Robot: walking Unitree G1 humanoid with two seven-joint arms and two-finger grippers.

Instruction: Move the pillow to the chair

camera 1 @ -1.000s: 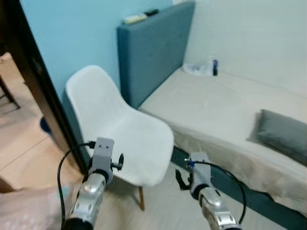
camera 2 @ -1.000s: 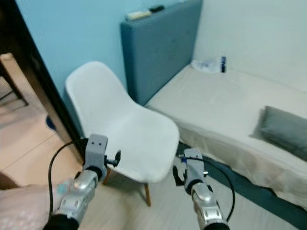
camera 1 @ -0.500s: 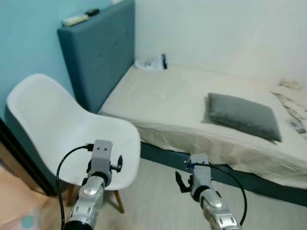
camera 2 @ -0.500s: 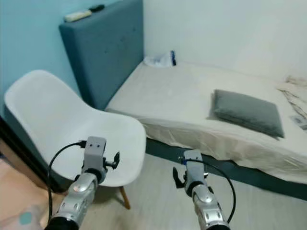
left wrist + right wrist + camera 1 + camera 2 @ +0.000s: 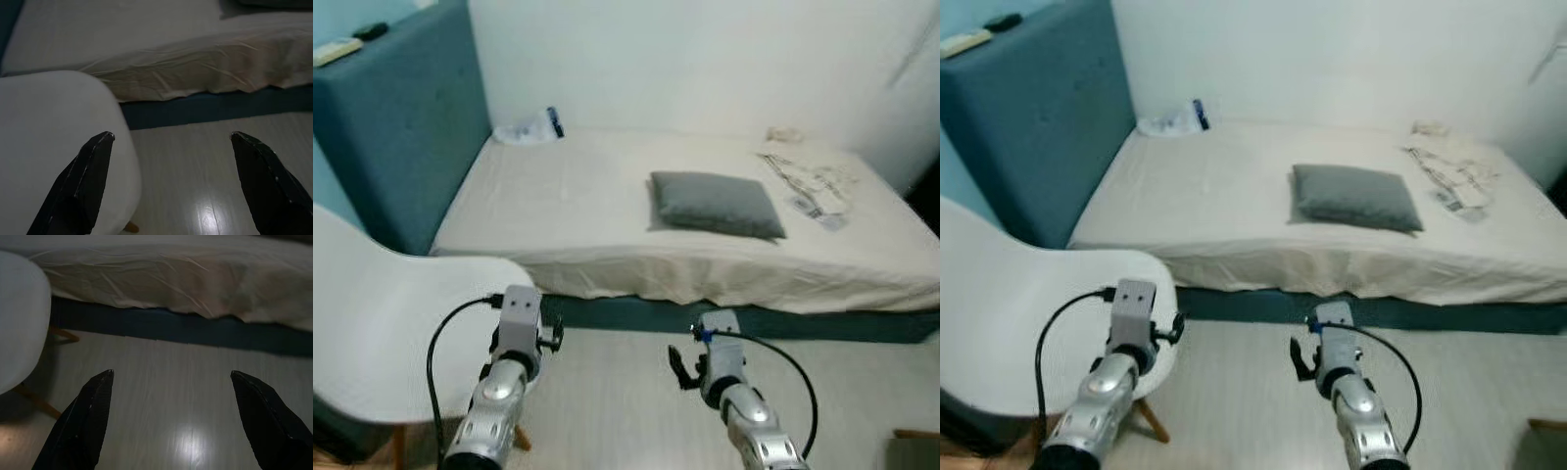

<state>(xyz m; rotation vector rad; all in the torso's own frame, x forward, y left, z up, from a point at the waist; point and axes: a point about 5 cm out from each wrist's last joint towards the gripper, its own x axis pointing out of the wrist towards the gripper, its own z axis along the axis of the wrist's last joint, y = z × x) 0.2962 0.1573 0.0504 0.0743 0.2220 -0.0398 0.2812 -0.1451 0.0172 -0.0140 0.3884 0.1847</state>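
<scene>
A flat, dark grey rectangular pillow (image 5: 714, 204) lies near the middle of a bed (image 5: 607, 211) covered in a cream sheet, its surface smooth and slightly plump. Beyond it, toward the far right of the mattress, sits a loose scatter of papers or printed cloth (image 5: 808, 179); what exactly they are cannot be made out. At the head end, a crumpled clear bag with a dark blue bottle (image 5: 534, 125) rests against the white wall, beside a padded teal headboard (image 5: 396, 137) with small objects on its top edge. The bed's dark teal base runs along a pale wood-look floor (image 5: 1234, 392). A white moulded chair (image 5: 382, 333) with wooden legs stands at the robot's left, just short of the bed. The left gripper (image 5: 171, 142) hangs over the chair's front edge and the floor, fingers spread wide and holding nothing. The right gripper (image 5: 171, 377) hovers above the floor facing the bed's base, its fingers likewise spread apart.
</scene>
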